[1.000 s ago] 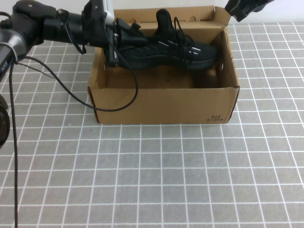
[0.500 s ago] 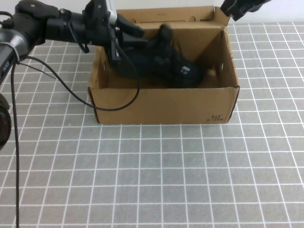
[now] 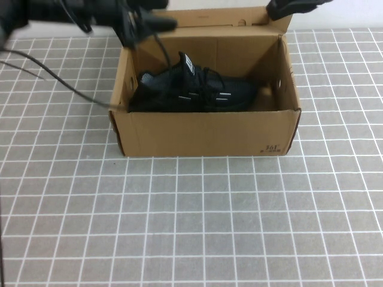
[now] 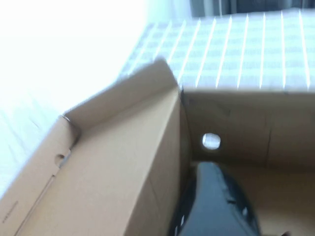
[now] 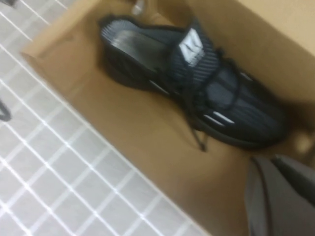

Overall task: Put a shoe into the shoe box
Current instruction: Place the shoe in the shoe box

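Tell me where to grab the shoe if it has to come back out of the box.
Probably the heel collar of the shoe, from straight above: it sits upright on its sole inside the shoe box, whose walls block the sides, and the open collar faces up.

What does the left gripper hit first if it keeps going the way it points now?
Probably the shoe box: the left gripper, above the box's rear left corner, points right along the raised lid flap and down into the box, toward the far side wall. Depth unclear. The shoe lies below.
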Controlling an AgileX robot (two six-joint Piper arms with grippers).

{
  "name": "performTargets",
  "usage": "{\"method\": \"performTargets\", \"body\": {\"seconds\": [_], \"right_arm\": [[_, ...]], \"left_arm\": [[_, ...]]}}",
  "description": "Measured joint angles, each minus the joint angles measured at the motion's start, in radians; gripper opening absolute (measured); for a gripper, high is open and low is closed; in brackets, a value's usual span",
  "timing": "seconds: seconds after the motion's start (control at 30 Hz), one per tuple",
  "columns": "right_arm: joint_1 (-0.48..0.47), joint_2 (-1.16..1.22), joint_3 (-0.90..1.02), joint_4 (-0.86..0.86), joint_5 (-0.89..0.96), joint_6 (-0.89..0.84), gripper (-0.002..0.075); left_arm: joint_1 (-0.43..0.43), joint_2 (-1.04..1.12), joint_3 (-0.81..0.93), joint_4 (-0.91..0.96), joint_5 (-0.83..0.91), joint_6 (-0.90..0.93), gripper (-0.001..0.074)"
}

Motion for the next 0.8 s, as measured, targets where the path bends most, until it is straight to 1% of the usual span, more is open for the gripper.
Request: {"method": "performTargets", "body": {"seconds": [0.07,0.1,0.17,0.23,0.27,0.33,0.47,0.53,0.63,0.7,0.8], "right_arm": [[0.015,0.003,0.000,0.012,0.000,0.023,-0.0014],[0.029,0.004,0.000,0.013,0.000,0.031,-0.0010],[0.064,0.012,-0.001,0.014,0.000,0.036,0.0006],[0.107,0.029,-0.001,0.012,0.000,0.037,0.0034],[0.124,0.036,-0.001,0.005,0.000,0.041,0.0049],[0.165,0.052,-0.001,-0.022,0.000,0.072,0.0095],[0.209,0.070,-0.001,-0.065,-0.022,0.144,0.0206],[0.222,0.080,-0.001,-0.073,-0.045,0.190,0.0257],[0.230,0.105,-0.025,-0.080,-0.065,0.270,0.0309],[0.234,0.126,-0.051,-0.082,-0.076,0.309,0.0335],[0.234,0.167,-0.099,-0.082,-0.085,0.353,0.0364]], "left_arm": [[0.002,-0.057,0.000,0.019,0.007,-0.086,0.0349],[0.002,-0.087,0.000,0.039,0.011,-0.132,0.0315],[0.002,-0.145,0.000,0.090,0.022,-0.218,0.0230],[0.002,-0.207,0.000,0.140,0.029,-0.311,0.0115],[0.002,-0.230,0.000,0.168,0.031,-0.357,0.0076],[0.002,-0.284,-0.002,0.227,0.033,-0.455,0.0032],[0.002,-0.377,-0.002,0.392,0.002,-0.659,0.0008],[0.002,-0.424,-0.002,0.526,-0.043,-0.811,0.0004],[0.002,-0.483,-0.002,0.720,-0.070,-1.014,0.0002],[0.002,-0.515,-0.002,0.808,-0.058,-1.081,0.0001],[0.003,-0.552,-0.002,0.849,-0.007,-1.120,0.0001]]}}
